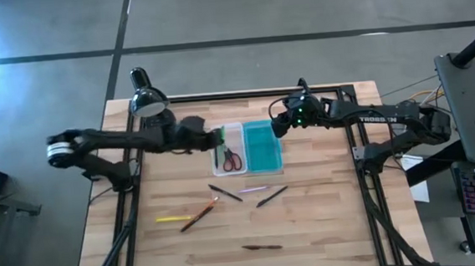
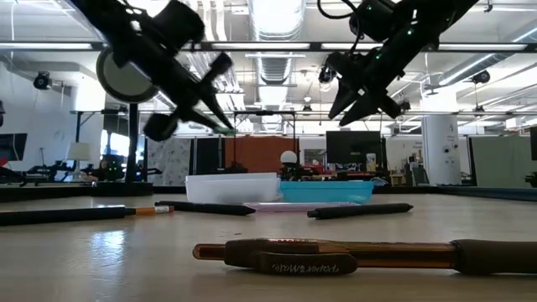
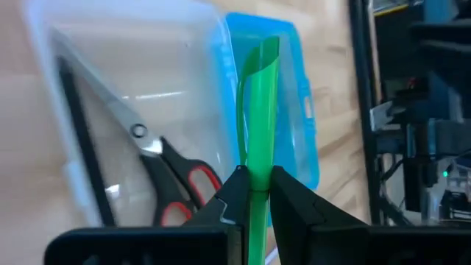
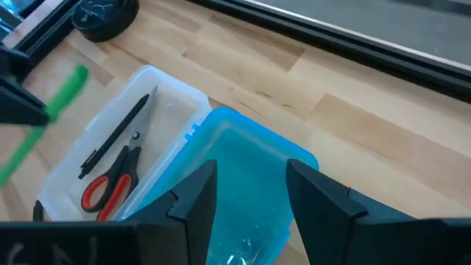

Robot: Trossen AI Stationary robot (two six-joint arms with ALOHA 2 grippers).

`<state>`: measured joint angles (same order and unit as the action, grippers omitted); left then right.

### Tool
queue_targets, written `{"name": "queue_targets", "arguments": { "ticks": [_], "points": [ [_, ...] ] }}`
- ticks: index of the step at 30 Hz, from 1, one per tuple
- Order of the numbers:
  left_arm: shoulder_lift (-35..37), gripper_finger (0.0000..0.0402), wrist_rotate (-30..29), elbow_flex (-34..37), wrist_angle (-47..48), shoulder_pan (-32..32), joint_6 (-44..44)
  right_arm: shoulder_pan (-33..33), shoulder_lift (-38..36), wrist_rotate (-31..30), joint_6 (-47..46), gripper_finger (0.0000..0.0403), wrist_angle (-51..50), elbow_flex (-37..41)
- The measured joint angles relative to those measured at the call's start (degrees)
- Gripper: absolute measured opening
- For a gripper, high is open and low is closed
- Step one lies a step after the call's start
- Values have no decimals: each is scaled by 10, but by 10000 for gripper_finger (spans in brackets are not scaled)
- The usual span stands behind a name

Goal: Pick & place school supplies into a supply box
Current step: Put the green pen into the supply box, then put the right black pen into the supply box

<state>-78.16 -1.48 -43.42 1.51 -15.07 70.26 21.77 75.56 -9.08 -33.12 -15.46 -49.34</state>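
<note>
- table (image 1: 328, 227): loose pens scattered across the near half
- box (image 1: 232, 134): clear tray and blue lid (image 4: 243, 177) side by side at the far middle
- left gripper (image 3: 254, 193): over the tray, pinching green pen (image 3: 261, 110)
- right gripper (image 4: 250, 193): above the lid, fingers spread, nothing held
- scissors (image 4: 110, 184) and a black pen (image 4: 121, 132): in the tray

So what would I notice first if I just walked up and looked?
Probably the bright green pen pinched in the left gripper, hanging over the open supply box at the back middle of the table. Inside its clear half lie red-handled scissors and a dark pen. The right gripper hovers open above the teal lid half.
</note>
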Motion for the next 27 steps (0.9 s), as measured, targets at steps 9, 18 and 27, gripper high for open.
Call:
{"name": "queue_targets", "arguments": {
  "ticks": [9,18,27],
  "points": [
    [-116,71,6,-96,145,-2,-23,13,0,0,37,151,-1,2],
    [-33,110,31,-184,298,47,-294,16,1,6,109,150,-5,3],
    [34,111,50,-160,526,248,-408,15,6,23,175,150,-6,5]
  ]
}}
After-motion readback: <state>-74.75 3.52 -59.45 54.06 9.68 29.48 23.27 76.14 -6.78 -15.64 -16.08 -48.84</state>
